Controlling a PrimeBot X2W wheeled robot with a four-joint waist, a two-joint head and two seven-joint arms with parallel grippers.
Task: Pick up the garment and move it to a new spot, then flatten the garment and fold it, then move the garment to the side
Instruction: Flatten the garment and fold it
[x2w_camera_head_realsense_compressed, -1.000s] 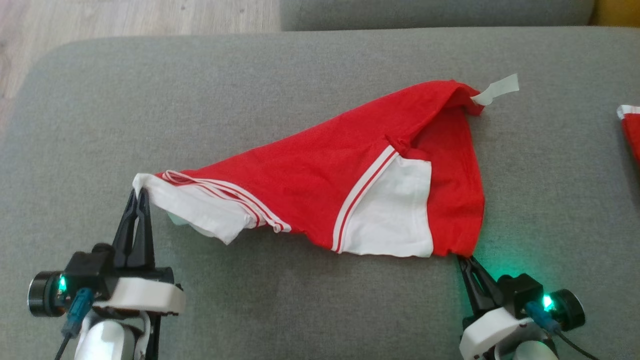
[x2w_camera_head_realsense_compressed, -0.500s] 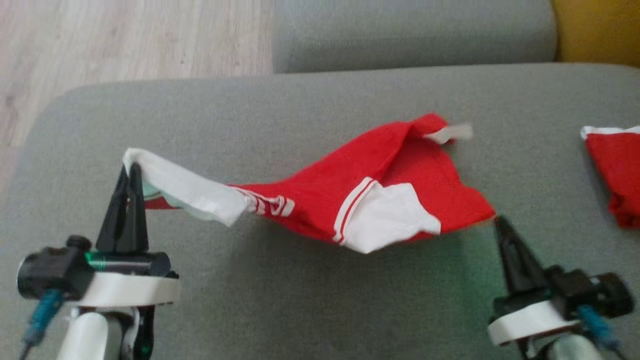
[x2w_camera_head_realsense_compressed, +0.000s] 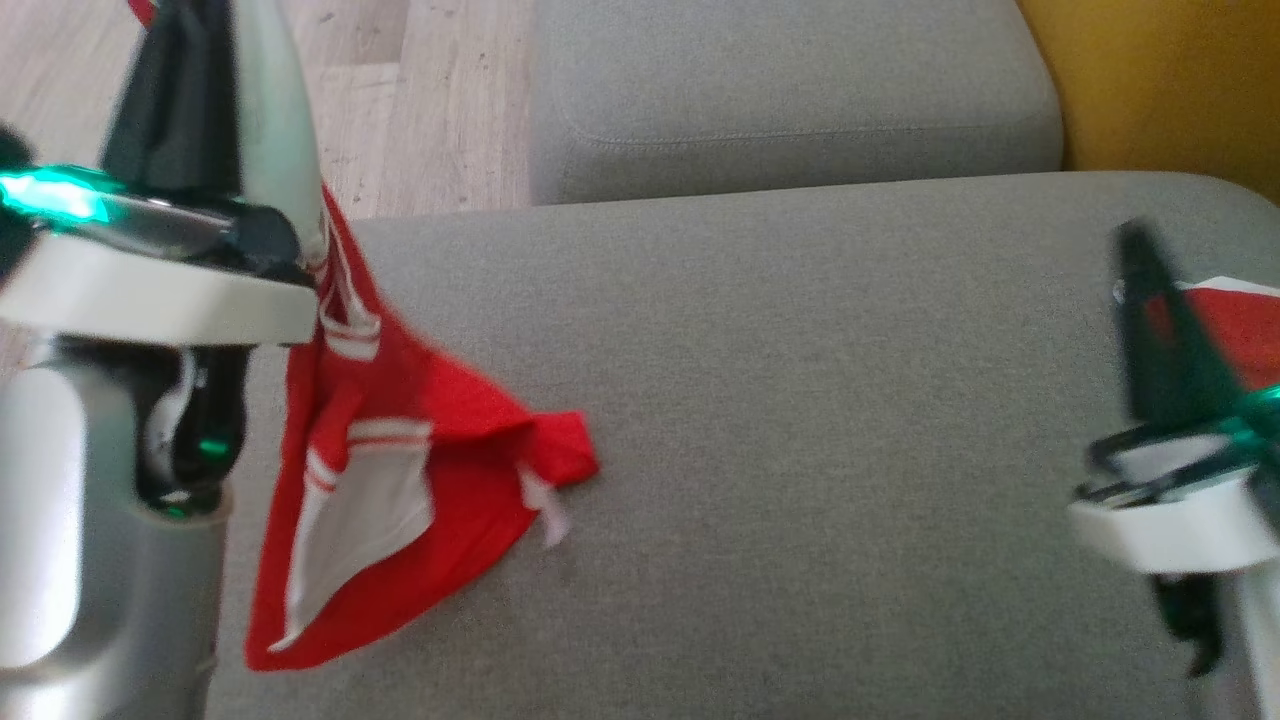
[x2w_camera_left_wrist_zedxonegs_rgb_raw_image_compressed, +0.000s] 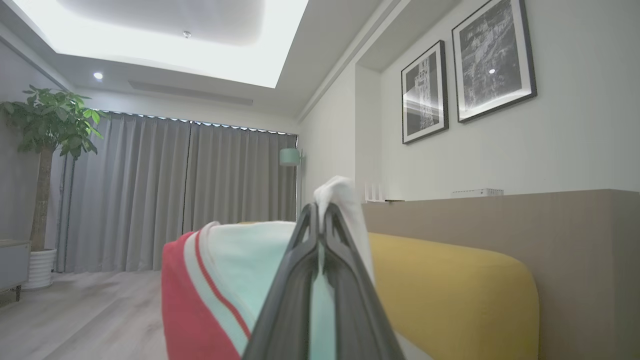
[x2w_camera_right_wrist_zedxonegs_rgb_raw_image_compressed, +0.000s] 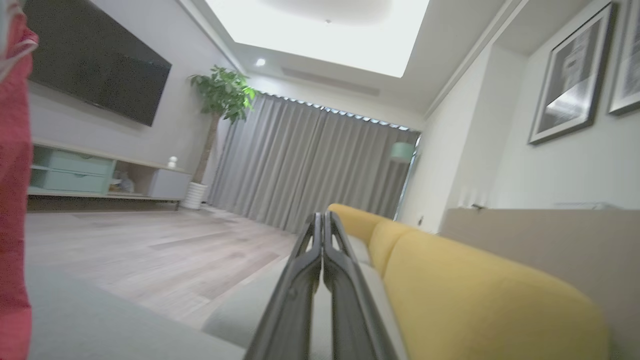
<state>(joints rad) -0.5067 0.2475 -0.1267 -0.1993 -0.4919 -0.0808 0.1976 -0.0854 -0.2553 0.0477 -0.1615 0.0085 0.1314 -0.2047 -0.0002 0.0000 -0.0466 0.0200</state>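
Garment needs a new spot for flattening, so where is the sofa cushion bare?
Bare: the middle of the cushion, between the garment hanging from the left gripper and a second red piece at right. Crowded: both edges.

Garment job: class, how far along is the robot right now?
Done: the garment is picked up, hanging from the shut left gripper over the grey cushion. In hand: the move to a new spot; the right gripper is shut and empty. Left: flattening, folding, moving it aside.
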